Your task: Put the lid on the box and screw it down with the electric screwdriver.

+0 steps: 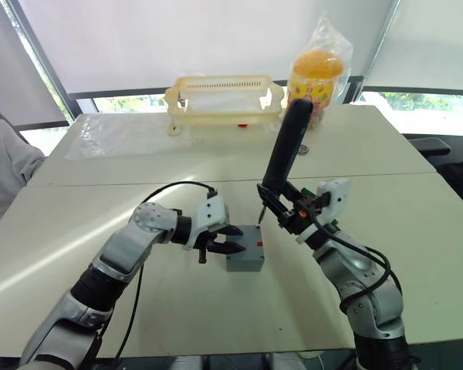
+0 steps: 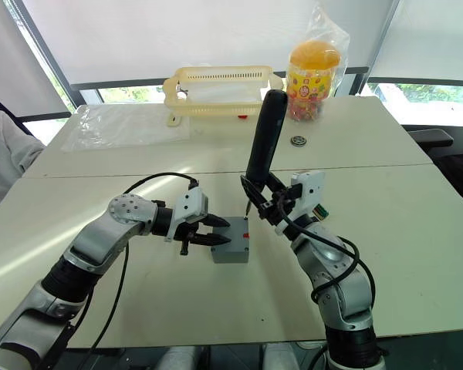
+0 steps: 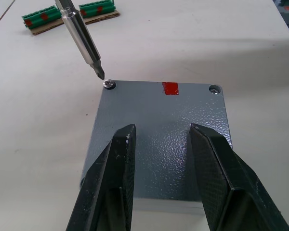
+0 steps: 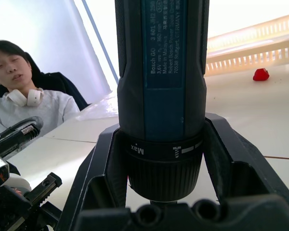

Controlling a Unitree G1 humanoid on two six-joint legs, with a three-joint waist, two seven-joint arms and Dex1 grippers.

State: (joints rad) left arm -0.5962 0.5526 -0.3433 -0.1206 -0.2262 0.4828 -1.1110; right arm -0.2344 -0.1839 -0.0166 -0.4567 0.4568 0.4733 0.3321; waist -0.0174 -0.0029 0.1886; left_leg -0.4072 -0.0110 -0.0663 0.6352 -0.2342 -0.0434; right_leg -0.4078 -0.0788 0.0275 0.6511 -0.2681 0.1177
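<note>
Fingers of left gripper (image 3: 159,183) parted over lid (image 3: 159,139) — right gripper (image 1: 289,212) clamps electric screwdriver (image 1: 285,146), bit at corner screw (image 3: 109,83).

We see a speckled, slightly glossy grey plastic lid (image 3: 159,139), a shiny metal screwdriver bit (image 3: 84,41), and a smooth matt white table (image 1: 216,177).

The box (image 1: 245,250) stands on the worktop (image 1: 417,231), with its lid (image 3: 159,130) seated on top. Its left side is blocked by the left gripper (image 1: 224,240), whose parted fingers (image 3: 111,187) lie over the lid. One far corner screw (image 3: 109,83) is covered by the screwdriver (image 1: 285,150), clamped in the right gripper (image 1: 282,212). Bare worktop is left in front of the box. The back is open too, with a basket (image 1: 224,100) and a jar (image 1: 316,81) far behind.
</note>
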